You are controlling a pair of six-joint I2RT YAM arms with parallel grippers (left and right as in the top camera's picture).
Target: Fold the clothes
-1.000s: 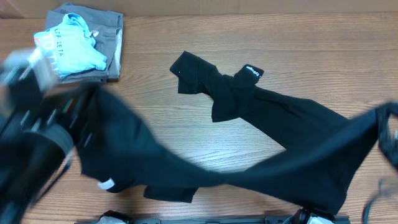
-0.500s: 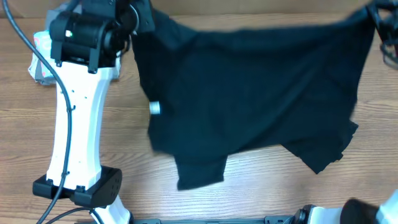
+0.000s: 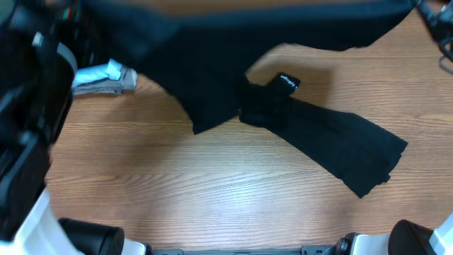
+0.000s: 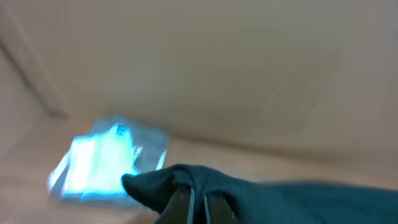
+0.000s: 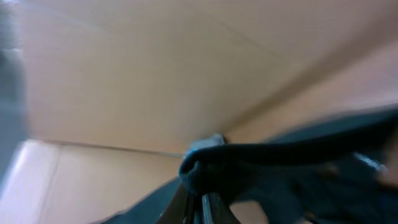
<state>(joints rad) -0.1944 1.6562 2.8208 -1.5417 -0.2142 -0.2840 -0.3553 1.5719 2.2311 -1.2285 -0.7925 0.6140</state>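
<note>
A black T-shirt (image 3: 233, 42) hangs stretched across the far side of the table, blurred by motion. In the left wrist view my left gripper (image 4: 198, 202) is shut on a bunched edge of that shirt (image 4: 280, 199). The right wrist view shows my right gripper (image 5: 196, 202) shut on another bunched edge of it (image 5: 280, 155). In the overhead view both grippers are lost in blur at the top corners. A second black garment (image 3: 333, 138) with a small dark label (image 3: 285, 81) lies crumpled on the table, partly under the hanging shirt.
A light blue shirt (image 3: 95, 74) lies on a grey folded garment (image 3: 126, 79) at the left, also in the left wrist view as a blue patch (image 4: 99, 165). My left arm (image 3: 28, 120) looms large and blurred at the left. Bare wooden table (image 3: 212, 191) runs along the front.
Both arms have swung the black T-shirt up and toward the far side, uncovering the second black garment on the table. The left arm has shifted left and closer to the camera.
</note>
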